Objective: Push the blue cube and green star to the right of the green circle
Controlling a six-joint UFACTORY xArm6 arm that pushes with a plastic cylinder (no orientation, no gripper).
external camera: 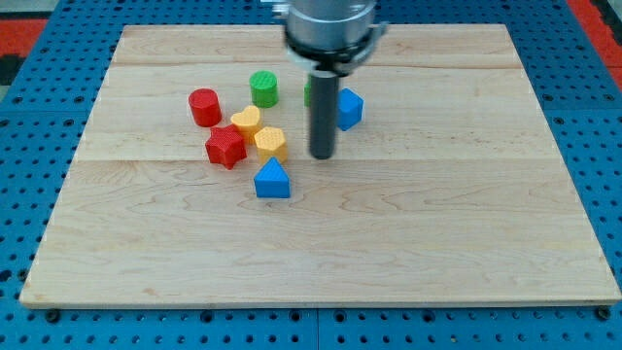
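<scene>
The green circle (pixel 263 88) stands upright near the board's top middle. The blue cube (pixel 349 108) lies to its right, just right of my rod. The green star (pixel 308 92) is mostly hidden behind the rod; only a green sliver shows at the rod's left edge. My tip (pixel 322 156) rests on the board below the star and cube, to the right of the yellow blocks and apart from them.
A red cylinder (pixel 204 107) and a red star (pixel 224 147) lie at the left. A yellow heart (pixel 247 122) and a yellow block (pixel 270 143) sit between. A blue triangular block (pixel 272 181) lies below them. The wooden board (pixel 437 224) sits on a blue pegboard.
</scene>
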